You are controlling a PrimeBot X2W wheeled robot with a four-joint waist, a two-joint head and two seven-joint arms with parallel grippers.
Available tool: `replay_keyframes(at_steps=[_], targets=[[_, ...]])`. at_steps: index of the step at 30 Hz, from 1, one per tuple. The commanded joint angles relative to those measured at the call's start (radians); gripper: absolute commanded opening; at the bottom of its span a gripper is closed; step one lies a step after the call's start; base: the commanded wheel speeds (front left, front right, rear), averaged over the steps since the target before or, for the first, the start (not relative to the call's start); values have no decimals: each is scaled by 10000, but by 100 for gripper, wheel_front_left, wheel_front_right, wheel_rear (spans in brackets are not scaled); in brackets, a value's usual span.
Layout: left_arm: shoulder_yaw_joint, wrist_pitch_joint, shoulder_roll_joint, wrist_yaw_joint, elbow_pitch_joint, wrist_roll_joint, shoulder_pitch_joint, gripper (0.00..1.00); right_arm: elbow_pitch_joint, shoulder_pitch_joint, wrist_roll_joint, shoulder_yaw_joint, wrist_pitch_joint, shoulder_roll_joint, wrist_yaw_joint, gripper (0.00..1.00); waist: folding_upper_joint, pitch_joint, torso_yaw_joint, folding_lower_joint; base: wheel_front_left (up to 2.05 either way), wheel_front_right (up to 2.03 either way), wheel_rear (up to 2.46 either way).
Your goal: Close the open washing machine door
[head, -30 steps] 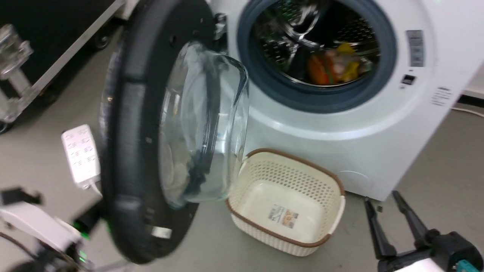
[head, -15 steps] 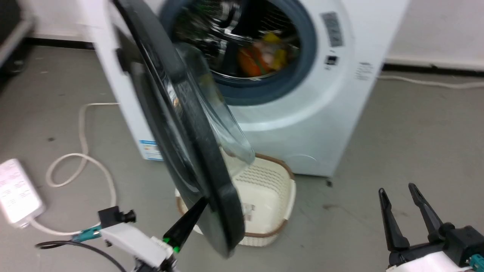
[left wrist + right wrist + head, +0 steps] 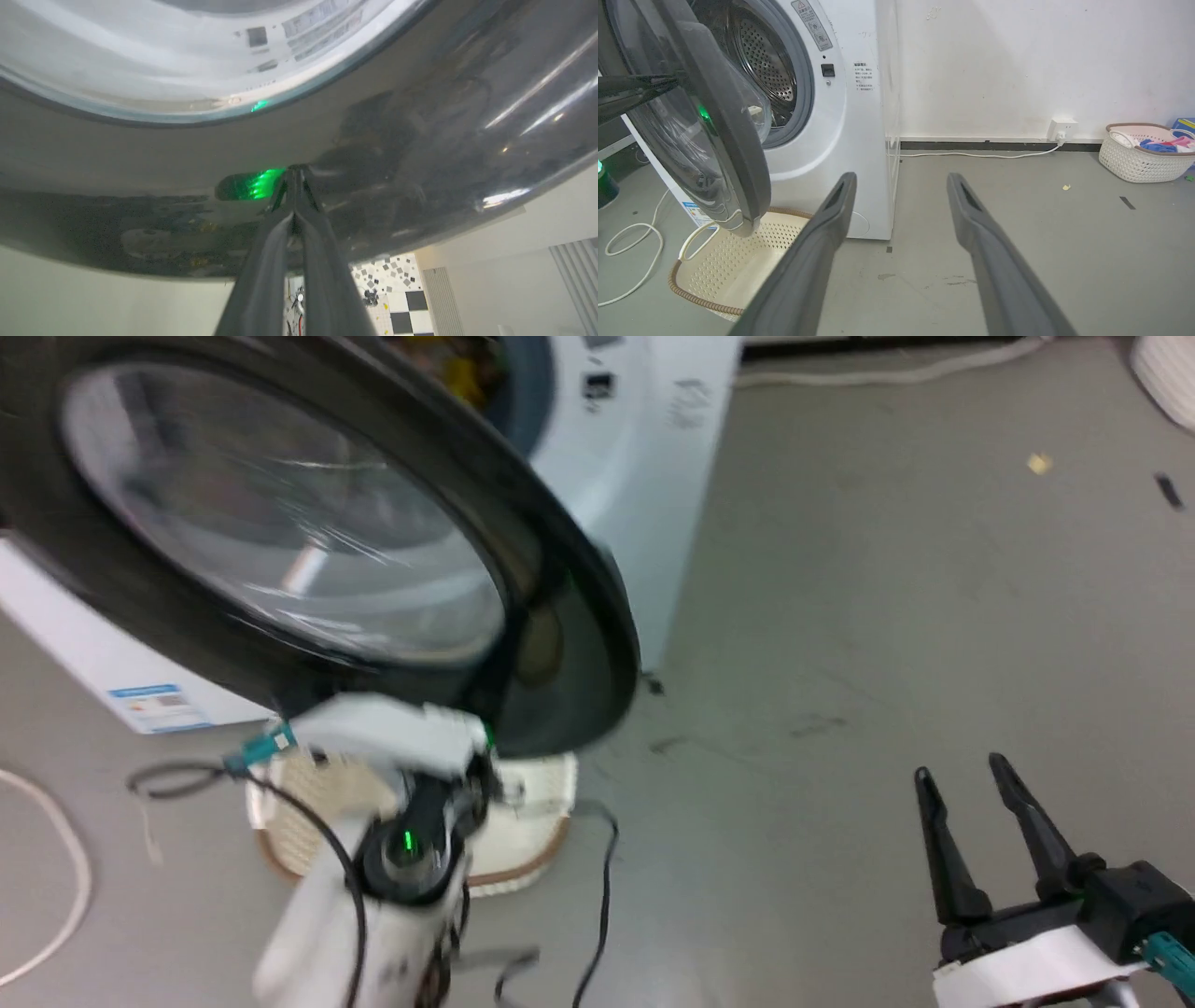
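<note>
the large round black-rimmed washing machine door (image 3: 280, 523) with its bulging glass window stands part way open, swung out from the white front-loading washing machine (image 3: 635, 476), its lower edge above a cream perforated basket (image 3: 738, 261) with a brown rim on the grey floor (image 3: 840, 616) at the machine's foot. the left gripper (image 3: 295, 173) has its fingers pressed together, tips against the door's dark outer rim. the right gripper (image 3: 960, 767) hangs spread wide over the floor, well apart from the machine
</note>
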Motion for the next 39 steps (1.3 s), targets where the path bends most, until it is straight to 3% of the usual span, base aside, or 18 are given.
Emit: replay_keyframes(at_steps=[1,4,9,16,20,21,22,24,28,30,32,33,36,39], targets=[[55,-553,21,-70,613,-161,-791,0,49,-207,87,124,-44,29,8,100,-1,625,-700,-1,0,0,0],[172,-1372,21,-173,1661,-221,-1953,0,73,-311,134,224,-44,74,8,100,-1,826,-879,-1,0,0,0],[70,-1713,21,-500,3062,-403,-3128,0,148,-405,153,320,-44,167,8,100,-1,929,-856,-1,0,0,0],[-468,-1700,105,-736,3704,-29,-3069,0,151,-397,123,354,-44,147,8,100,-1,615,-333,-1,0,0,0],[-907,-1873,302,-764,2865,396,-2119,0,51,-250,71,249,-44,113,8,100,-1,94,234,-1,0,0,0],[-964,-1960,406,-765,2500,457,-1769,95,25,-192,58,207,-44,103,8,100,-1,-48,385,-1,0,0,0],[-1077,-2038,541,-766,2099,578,-1404,100,8,-116,45,151,-44,87,8,100,-1,-214,567,-1,0,0,0],[-1370,-2412,1031,-767,1274,1126,-639,100,-5,62,70,116,-44,60,8,100,-1,-523,927,-1,0,0,0],[-1691,-3105,2306,-769,554,3192,735,100,-32,437,41,284,-44,-70,8,100,-1,-1088,1585,-1,0,0,0],[-1004,-3163,2564,-769,335,4472,1313,100,-32,598,28,310,-44,-110,8,100,-1,-1328,1890,-1,0,0,0],[77,-3170,2379,-769,-190,5855,1979,100,-42,752,52,262,-44,-121,8,100,-1,-1544,2193,-1,0,0,0],[1426,-3173,1928,-638,-1190,8104,3030,100,-115,893,81,335,-44,-198,8,100,-1,-1759,2557,-1,0,0,0],[2187,-3174,1499,-553,-2116,10283,3870,100,-177,965,152,391,-44,-220,8,100,-1,-1844,2877,-1,0,0,0],[2526,-3175,1011,-549,-2658,11750,4458,100,-126,968,229,559,-44,-257,8,100,-1,-1865,3161,-1,0,0,0]])
